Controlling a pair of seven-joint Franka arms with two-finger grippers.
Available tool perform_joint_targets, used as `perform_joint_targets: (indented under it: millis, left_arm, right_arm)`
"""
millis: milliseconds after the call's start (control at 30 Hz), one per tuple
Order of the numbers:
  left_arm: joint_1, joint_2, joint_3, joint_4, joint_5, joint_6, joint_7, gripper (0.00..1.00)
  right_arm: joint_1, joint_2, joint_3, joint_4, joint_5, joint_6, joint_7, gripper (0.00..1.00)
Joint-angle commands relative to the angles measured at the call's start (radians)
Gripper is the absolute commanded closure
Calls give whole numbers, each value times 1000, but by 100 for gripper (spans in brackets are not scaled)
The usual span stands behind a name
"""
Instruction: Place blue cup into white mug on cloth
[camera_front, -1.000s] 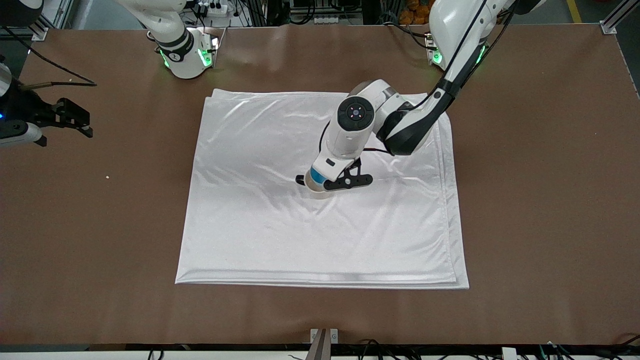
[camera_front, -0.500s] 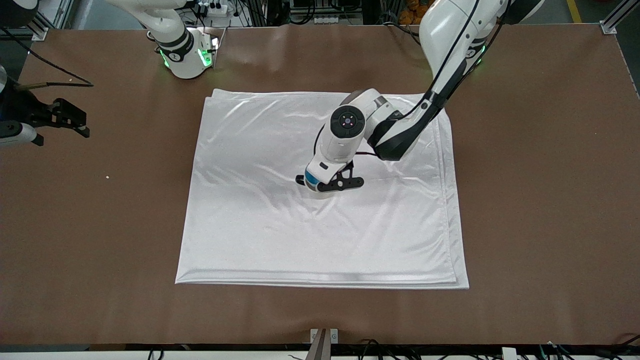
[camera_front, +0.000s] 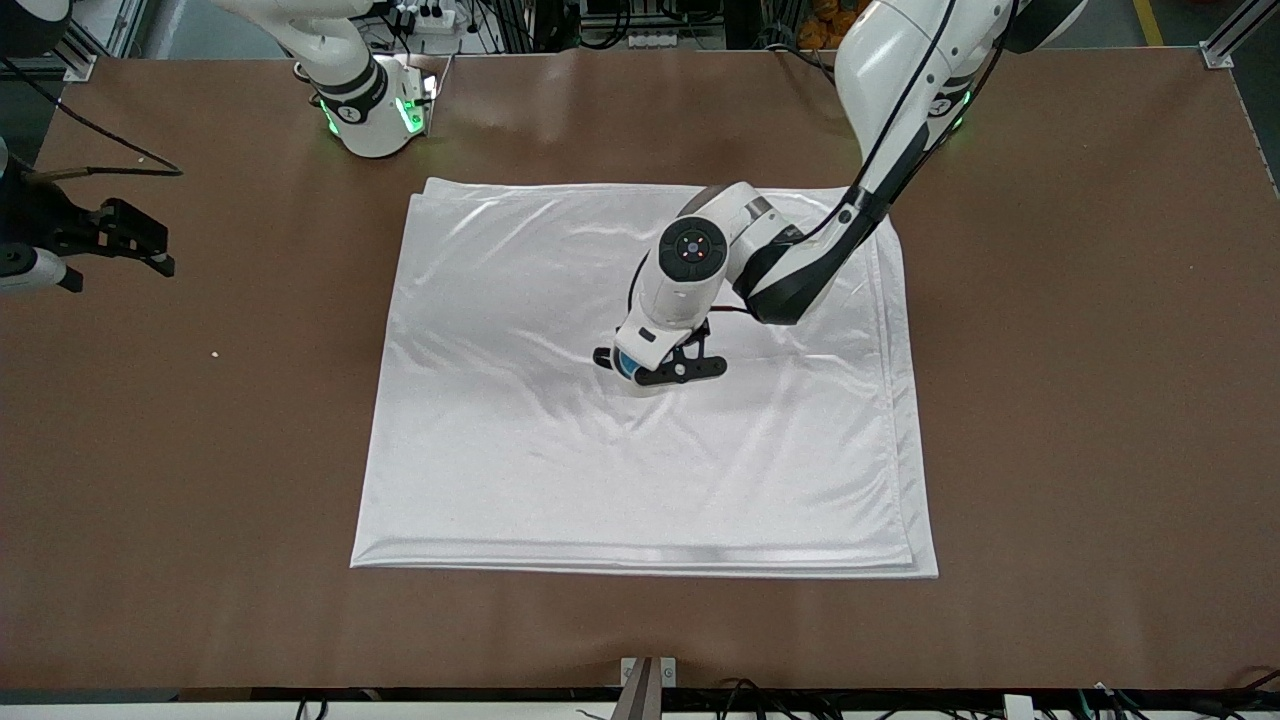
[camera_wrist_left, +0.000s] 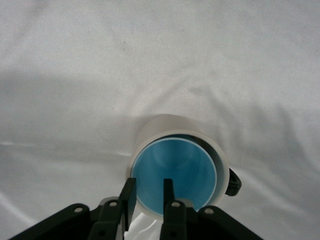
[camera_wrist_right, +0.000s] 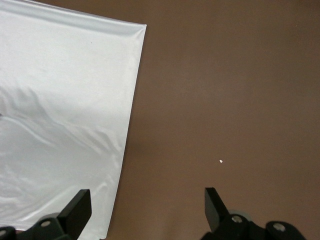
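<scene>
Small light-blue tapered cup (camera_wrist_left: 175, 175) nested upright in cream cylindrical mug (camera_wrist_left: 155, 131) at centre of white satin cloth (camera_front: 500, 450). Left gripper (camera_wrist_left: 148, 194) straddles the cup's rim at the wrist view's 6 o'clock, fingers slightly parted; right gripper (camera_wrist_right: 147, 202) waits spread over brown table (camera_front: 1100, 400).

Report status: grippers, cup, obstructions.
Left gripper straddling blue cup rim, cup seated inside white mug on cloth. Right gripper open, waiting over table edge. Nothing obstructing.
</scene>
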Motion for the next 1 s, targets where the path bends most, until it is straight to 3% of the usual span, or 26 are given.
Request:
perform_joint_targets:
  millis: [0, 667, 967]
  left_arm:
    - [-12, 1, 9, 22, 4, -2, 5, 0]
    - [10, -40, 30, 22, 4, -14, 4, 0]
    - [111, -97, 76, 22, 7, -31, 34, 0]
  right_arm:
    - [10, 6, -10, 8, -5, 0, 21, 0]
    - [10, 6, -10, 9, -4, 12, 23, 0]
    - [7, 9, -10, 8, -4, 12, 23, 0]
